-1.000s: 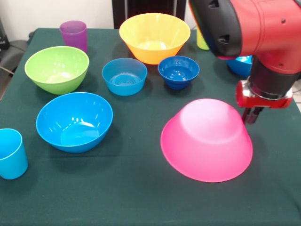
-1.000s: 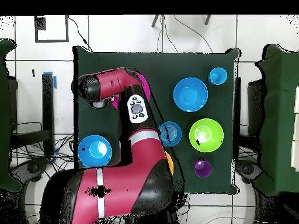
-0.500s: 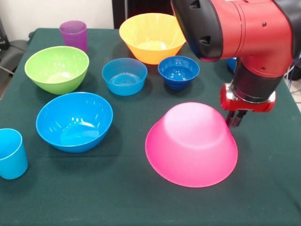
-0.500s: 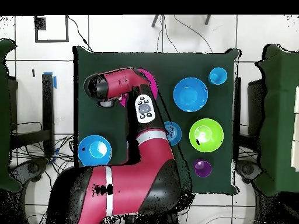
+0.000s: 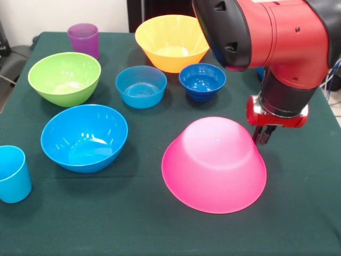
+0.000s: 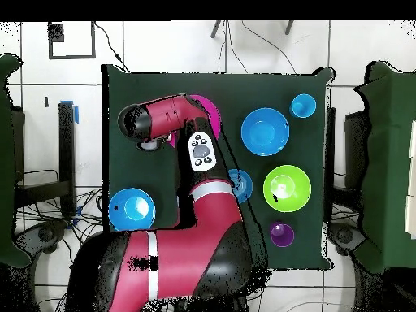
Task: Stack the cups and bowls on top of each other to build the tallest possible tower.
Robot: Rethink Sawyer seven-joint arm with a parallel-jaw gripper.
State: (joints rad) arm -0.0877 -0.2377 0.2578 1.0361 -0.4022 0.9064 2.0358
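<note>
Beside the claw (image 5: 264,136), a glossy pink bowl (image 5: 214,165) lies upturned.

I can read no text, label, brand, number or sign in either view. The bowls and cups I see are plain, and the arm's red and black casing shows me no lettering I can make out.

Dark green table on a pale tiled floor

The green-clothed table (image 5: 133,224) spreads beneath the end effector; around it, white floor tiles (image 6: 162,49), loose cables (image 6: 49,219), and a pale wall (image 5: 32,16) behind.
</note>
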